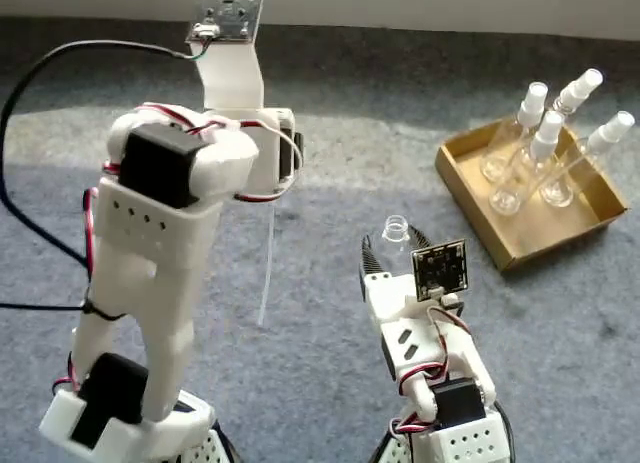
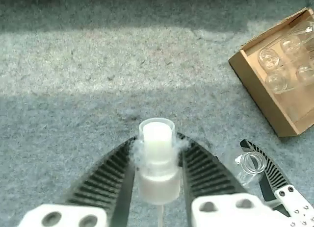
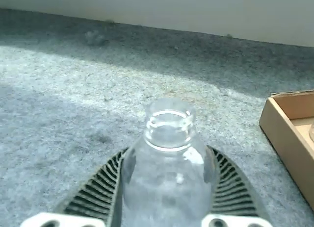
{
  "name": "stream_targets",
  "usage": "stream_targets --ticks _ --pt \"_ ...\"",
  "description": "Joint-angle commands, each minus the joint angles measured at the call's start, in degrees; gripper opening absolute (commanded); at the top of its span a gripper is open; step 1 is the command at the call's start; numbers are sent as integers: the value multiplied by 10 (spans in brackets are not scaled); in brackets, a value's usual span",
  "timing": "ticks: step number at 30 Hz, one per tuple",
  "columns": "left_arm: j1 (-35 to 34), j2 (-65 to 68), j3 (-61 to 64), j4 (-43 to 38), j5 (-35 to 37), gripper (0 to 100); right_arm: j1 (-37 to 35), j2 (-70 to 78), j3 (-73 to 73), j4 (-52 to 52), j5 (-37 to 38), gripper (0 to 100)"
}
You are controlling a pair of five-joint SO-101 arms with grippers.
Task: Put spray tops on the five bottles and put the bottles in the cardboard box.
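Observation:
My left gripper (image 2: 157, 141) is shut on a white spray top (image 2: 157, 161), held high above the carpet. The top's thin dip tube (image 1: 268, 268) hangs straight down below the left gripper (image 1: 287, 158). My right gripper (image 3: 169, 156) is shut on a clear open-necked bottle (image 3: 169, 163) and holds it upright. In the high view that bottle (image 1: 397, 229) stands in the right gripper (image 1: 395, 245), to the right of the tube. The cardboard box (image 1: 470, 188) at the right holds several bottles fitted with spray tops (image 1: 545, 133).
Grey carpet (image 1: 330, 173) covers the table. A black cable (image 1: 30, 93) loops along the left side. The box (image 2: 255, 85) lies off to one side of both grippers, and its wall (image 3: 287, 134) is near the held bottle. A pale wall runs along the far edge.

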Motion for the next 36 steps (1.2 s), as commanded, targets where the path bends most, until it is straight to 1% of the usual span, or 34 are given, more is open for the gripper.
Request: stream_targets --ticks 1,3,7,13,20,24,26,28,33,36 --pt "37 -86 29 1 -18 5 -17 -5 10 -47 0 132" --pt "50 -118 51 -4 -18 5 -25 -5 11 -76 0 132" --pt "62 -187 102 -97 -18 5 -56 -5 15 -138 -3 132" --pt "64 -295 247 -293 -18 5 -70 -5 47 -149 -3 132" --pt "64 -423 460 -578 -18 5 -70 -5 69 -148 -4 132" --pt "65 -479 569 -718 -18 5 -70 -5 69 -147 -4 132" --pt "66 -495 611 -768 -18 5 -70 -5 69 -146 -4 132" --pt "82 -504 640 -805 -18 5 -69 -5 69 -146 -4 132" --pt "132 -505 652 -863 -23 5 -68 -5 69 -145 -4 132" --pt "157 -503 657 -893 -93 5 -67 -4 69 -142 -4 132"
